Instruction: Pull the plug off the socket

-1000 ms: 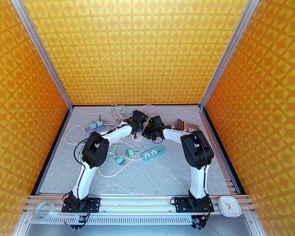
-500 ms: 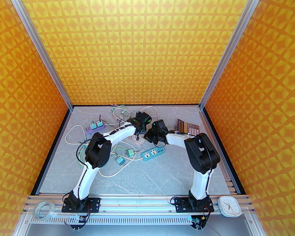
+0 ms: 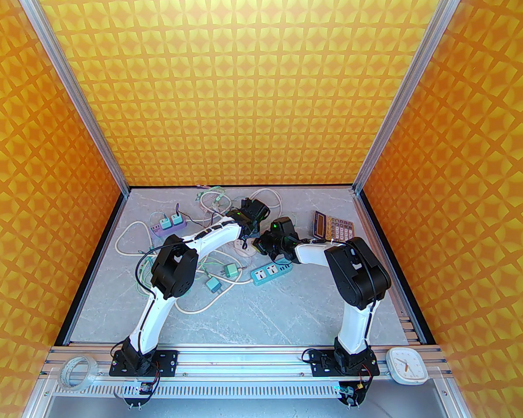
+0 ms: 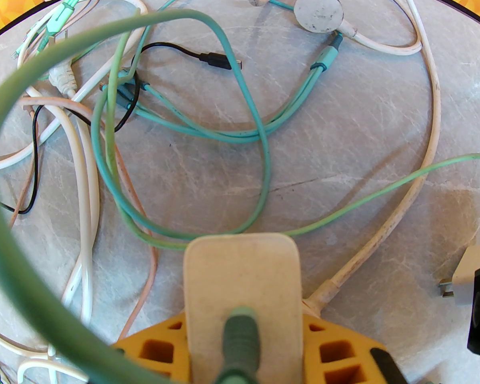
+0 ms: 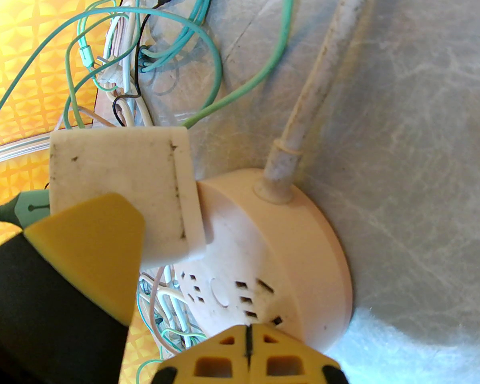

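Your left gripper [image 4: 243, 350] is clamped on the white plug [image 4: 242, 270], one yellow honeycomb finger [image 5: 92, 250] flat on each broad side. Your right gripper [image 5: 248, 346] is fully closed, its tips pressing on the face of the round cream socket [image 5: 296, 250], mid-table between the arms. To the socket's right the grey marbled table [image 5: 416, 134] holds a teal power strip and a calculator. Left and beyond, a tangle of thin cables [image 4: 116, 106] crowds the surface. The plug is a scuffed, round-cornered plastic block, and a thick green cable [image 4: 8, 182] loops from its top. The socket's stiff, dirty white cord [image 5: 316, 82] runs away from it. The plug's base meets the socket, but its prongs are hidden, so you cannot tell whether it is seated.
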Motion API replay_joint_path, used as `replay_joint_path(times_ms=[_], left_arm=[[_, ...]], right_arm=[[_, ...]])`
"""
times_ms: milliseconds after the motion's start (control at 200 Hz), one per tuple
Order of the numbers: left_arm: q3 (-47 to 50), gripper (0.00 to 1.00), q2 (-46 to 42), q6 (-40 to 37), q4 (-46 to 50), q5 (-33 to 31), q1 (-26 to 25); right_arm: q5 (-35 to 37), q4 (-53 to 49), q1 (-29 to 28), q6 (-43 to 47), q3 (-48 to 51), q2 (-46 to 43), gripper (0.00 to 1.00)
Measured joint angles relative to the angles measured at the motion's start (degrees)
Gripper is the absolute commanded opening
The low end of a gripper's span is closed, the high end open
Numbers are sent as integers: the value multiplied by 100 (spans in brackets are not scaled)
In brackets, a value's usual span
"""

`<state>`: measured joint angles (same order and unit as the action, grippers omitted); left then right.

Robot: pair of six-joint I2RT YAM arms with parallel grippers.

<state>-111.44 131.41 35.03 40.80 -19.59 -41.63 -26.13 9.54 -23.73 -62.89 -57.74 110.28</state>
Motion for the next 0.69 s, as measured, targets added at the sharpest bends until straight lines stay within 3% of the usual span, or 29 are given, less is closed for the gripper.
replay_joint_path(times_ms=[250, 455, 695], left_arm=[[-87, 10, 13, 74, 136, 50, 94], [-809, 8, 380, -46, 715, -17, 103], [-614, 9, 291, 46, 577, -22, 114]], right_arm=[[-22, -765, 2, 446, -516, 190, 0], [-136, -1064, 79, 586, -758, 308, 0], [-157, -1154, 87, 693, -811, 334, 0]])
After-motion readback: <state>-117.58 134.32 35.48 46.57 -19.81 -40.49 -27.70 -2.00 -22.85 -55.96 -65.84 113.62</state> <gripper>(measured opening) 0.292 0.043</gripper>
